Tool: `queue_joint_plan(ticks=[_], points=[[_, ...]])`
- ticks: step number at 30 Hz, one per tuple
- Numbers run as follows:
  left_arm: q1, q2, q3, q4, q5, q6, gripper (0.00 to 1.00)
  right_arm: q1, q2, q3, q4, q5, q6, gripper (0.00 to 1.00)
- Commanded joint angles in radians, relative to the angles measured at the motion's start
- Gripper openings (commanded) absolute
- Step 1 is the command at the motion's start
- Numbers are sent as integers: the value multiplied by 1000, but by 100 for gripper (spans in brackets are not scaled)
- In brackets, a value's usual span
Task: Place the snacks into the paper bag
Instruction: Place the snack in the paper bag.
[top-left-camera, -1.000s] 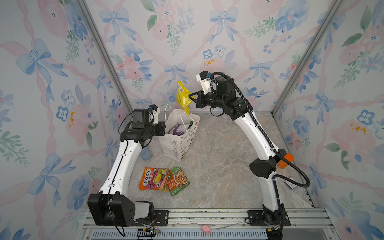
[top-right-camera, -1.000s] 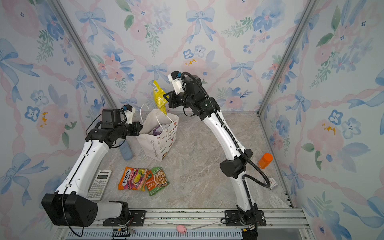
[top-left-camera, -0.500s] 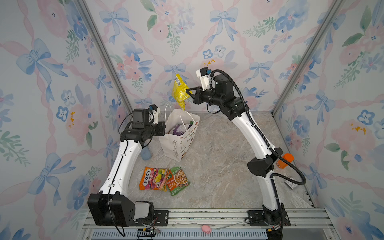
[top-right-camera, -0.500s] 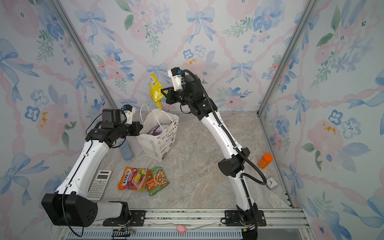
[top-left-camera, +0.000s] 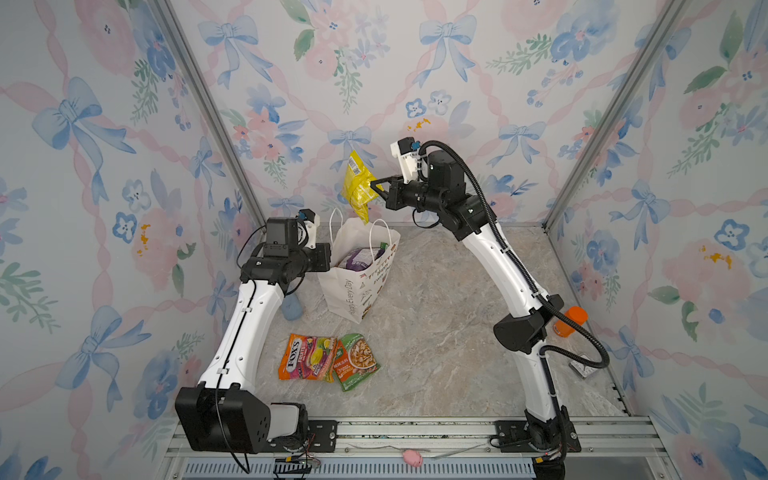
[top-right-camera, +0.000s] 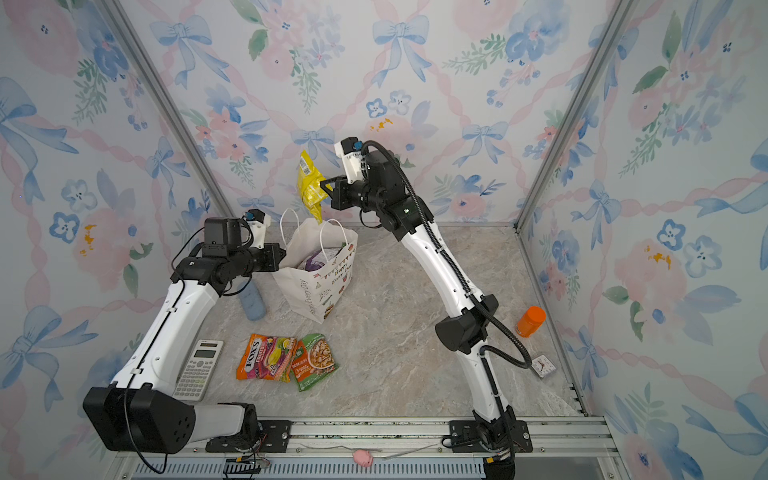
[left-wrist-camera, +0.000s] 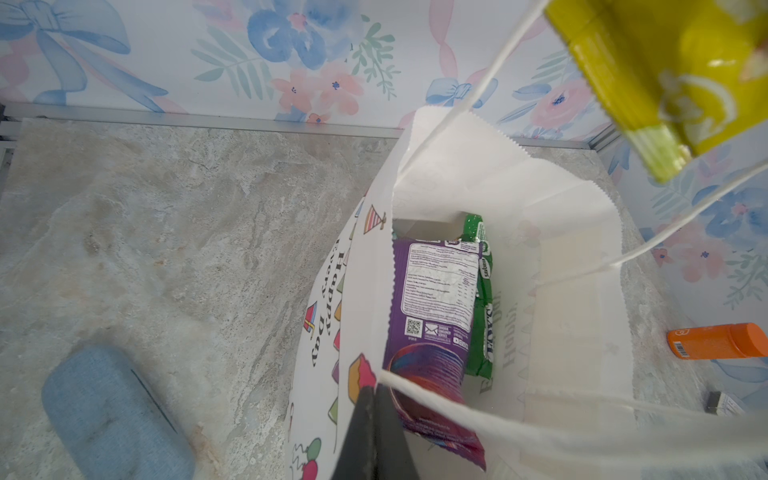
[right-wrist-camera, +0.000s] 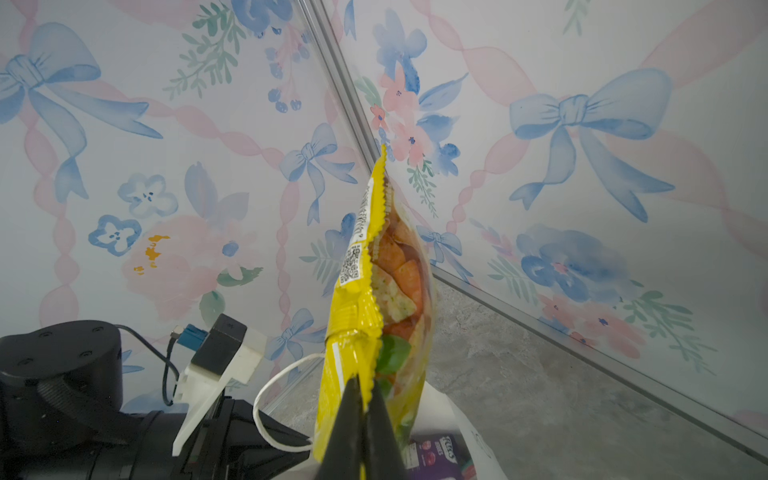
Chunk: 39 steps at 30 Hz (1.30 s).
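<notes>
Up over the bag's mouth, the right gripper (top-left-camera: 376, 188) has its jaws pressed together on one side edge of the crinkled yellow packet (top-left-camera: 356, 187). The right wrist view shows the fingertips (right-wrist-camera: 353, 399) nipping the packet's serrated seam. The packet hangs lengthwise in the air, its lower tip between the white cord handles (top-left-camera: 384, 232) and just above the opening.

Lower down, the left gripper (left-wrist-camera: 370, 390) is likewise closed, pinching the near rim of the paper bag (top-left-camera: 353, 291) beside one handle's root. The bag stands upright on the marble-look tabletop (top-left-camera: 436, 311), toward the back wall, mouth open.

Inside it lie a purple packet (left-wrist-camera: 432, 291), label side up, and a green FOX'S packet (left-wrist-camera: 484, 291) tucked against it.

In front of the bag, a small gap away from it, an orange FOX'S packet (top-left-camera: 305, 357) and a green packet (top-left-camera: 357, 359) lie flat, edges overlapping.

A blue case (top-right-camera: 253, 303) rests just beside the bag under the left arm, and a white calculator (top-right-camera: 198, 370) lies near that arm's base. An orange bottle (top-right-camera: 531, 322) stands by the right wall.
</notes>
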Motion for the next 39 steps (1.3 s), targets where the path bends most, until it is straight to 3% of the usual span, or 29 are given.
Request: queue_joint_plan(ticks=[1, 10, 18, 29, 39], points=[[6, -12, 13, -1, 25, -2, 0, 10, -47, -47, -65, -28, -40, 0], [6, -11, 13, -2, 28, -3, 0, 34, -274, -410, 26, -12, -74, 0], [6, -11, 13, -1, 31, -4, 0, 53, -373, -564, 53, -8, -87, 0], [5, -14, 13, -1, 32, -5, 0, 74, -353, -595, 33, -16, -96, 0], [4, -14, 14, -2, 31, -5, 0, 74, -245, -469, -30, -52, -99, 0]])
